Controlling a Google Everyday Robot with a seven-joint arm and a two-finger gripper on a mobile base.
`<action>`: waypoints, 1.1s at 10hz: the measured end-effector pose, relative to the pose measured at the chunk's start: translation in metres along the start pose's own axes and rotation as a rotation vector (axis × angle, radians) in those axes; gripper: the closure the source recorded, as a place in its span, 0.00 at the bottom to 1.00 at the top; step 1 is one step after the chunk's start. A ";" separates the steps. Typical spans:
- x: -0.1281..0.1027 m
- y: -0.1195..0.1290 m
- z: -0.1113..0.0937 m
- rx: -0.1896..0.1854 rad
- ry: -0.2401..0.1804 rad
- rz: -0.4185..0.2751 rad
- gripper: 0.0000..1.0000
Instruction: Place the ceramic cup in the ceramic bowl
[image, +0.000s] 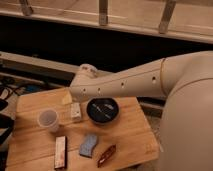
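Small pale whitish ceramic cup (47, 120) stands upright by the left edge of the wooden table (130, 135), apart from the round shallow black ceramic bowl (102, 110), which sits mid-table toward the back edge (slim white bottle (76, 111) between them). Gripper (79, 90) at the cream arm's end hovers over the back-left part; spread or pressed together, cannot tell.

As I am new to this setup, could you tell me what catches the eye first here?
The big pale robot arm spans the view from the right, with its gripper above the back edge of the wooden table. Below it, the black ceramic bowl sits near the table's centre. The pale ceramic cup stands apart to its left.
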 end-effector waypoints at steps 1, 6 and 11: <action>-0.002 0.009 0.003 -0.007 0.007 -0.027 0.02; -0.009 0.066 0.030 -0.145 0.051 -0.112 0.02; 0.014 0.110 0.054 -0.273 0.135 -0.187 0.02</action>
